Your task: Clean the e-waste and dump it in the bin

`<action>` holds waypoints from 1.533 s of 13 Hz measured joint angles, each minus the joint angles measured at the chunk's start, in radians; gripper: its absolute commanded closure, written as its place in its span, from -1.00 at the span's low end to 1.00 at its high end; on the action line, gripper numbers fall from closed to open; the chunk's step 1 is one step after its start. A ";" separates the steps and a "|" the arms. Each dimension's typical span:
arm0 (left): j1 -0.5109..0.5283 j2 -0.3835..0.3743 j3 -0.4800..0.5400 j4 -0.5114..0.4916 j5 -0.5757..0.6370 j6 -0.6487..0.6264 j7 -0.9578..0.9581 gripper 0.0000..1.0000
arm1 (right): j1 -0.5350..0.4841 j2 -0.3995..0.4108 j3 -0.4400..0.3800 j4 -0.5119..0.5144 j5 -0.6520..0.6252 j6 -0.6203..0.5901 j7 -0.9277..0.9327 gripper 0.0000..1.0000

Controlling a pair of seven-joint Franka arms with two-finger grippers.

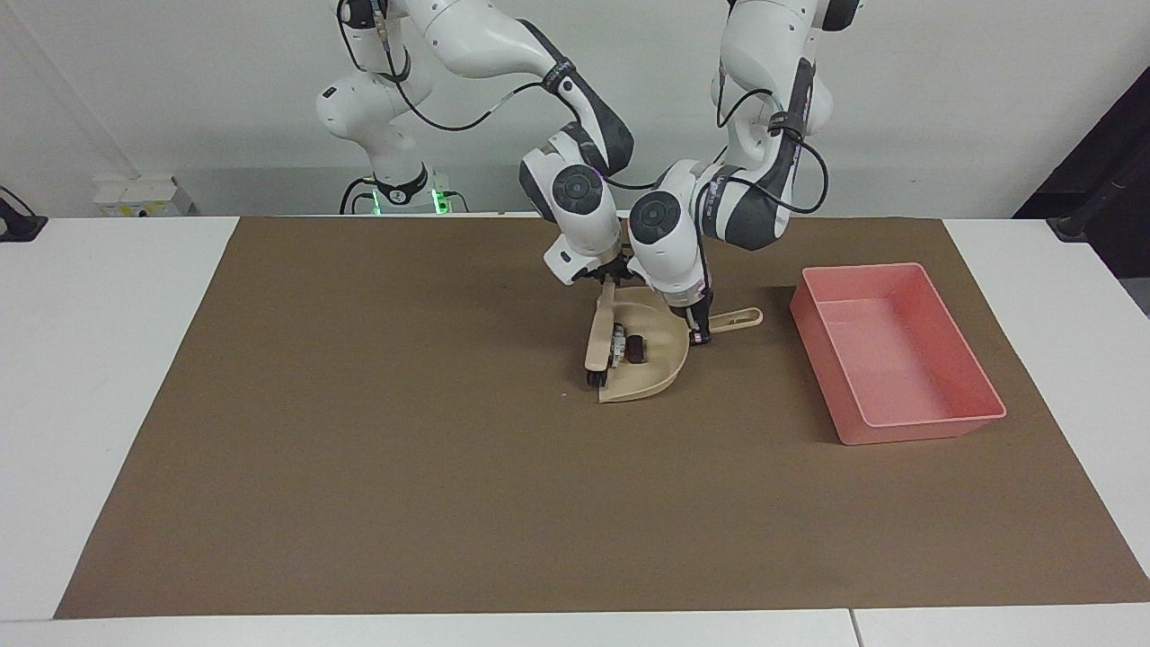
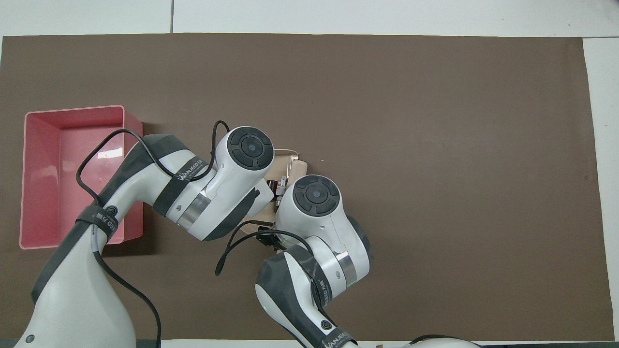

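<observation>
Even, bright room light falls from above, leaving only short soft shadows tight under the dustpan [image 1: 642, 359] and along the pink bin [image 1: 898, 350] beside it. A pale glare patch sits on the bin's floor. Both views are sharp, with no visible edge bending.

Robotics lab: two Franka arms [image 1: 575, 117] mounted at a white table [image 1: 108, 359] with brown mat [image 1: 359, 467], bare wall

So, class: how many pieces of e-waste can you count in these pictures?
2, both inside the dustpan: the white block against the brush, and the dark chip beside it. None seems hidden.
</observation>
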 measured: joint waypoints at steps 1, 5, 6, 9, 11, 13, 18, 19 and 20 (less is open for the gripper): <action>0.000 0.000 0.000 0.000 0.000 0.001 0.000 1.00 | 0.009 0.005 0.002 0.014 0.000 0.000 0.018 1.00; 0.004 0.000 0.002 -0.005 0.000 0.011 0.007 1.00 | 0.026 0.015 0.006 0.031 0.000 -0.005 0.046 1.00; 0.006 0.000 0.003 -0.008 0.000 0.019 0.013 1.00 | 0.023 0.016 0.005 0.034 -0.002 -0.020 0.046 1.00; 0.017 0.000 0.004 -0.020 -0.001 0.047 0.038 1.00 | 0.018 0.014 -0.004 0.057 -0.030 -0.110 0.045 1.00; 0.038 0.000 0.004 -0.027 -0.008 0.071 0.071 1.00 | 0.000 -0.015 -0.007 0.067 -0.089 -0.188 0.045 1.00; 0.057 -0.004 0.004 -0.032 -0.026 0.087 0.105 1.00 | -0.041 -0.073 -0.008 0.065 -0.158 -0.274 0.035 1.00; 0.126 -0.050 0.006 -0.032 -0.106 0.116 0.209 1.00 | -0.286 -0.283 -0.013 -0.053 -0.272 -0.458 -0.249 1.00; 0.139 -0.064 0.006 -0.032 -0.112 0.118 0.223 1.00 | -0.353 -0.311 -0.014 -0.080 -0.297 -0.475 -0.327 1.00; 0.158 -0.082 0.007 -0.032 -0.119 0.118 0.245 1.00 | -0.434 -0.332 -0.015 -0.106 -0.318 -0.491 -0.420 1.00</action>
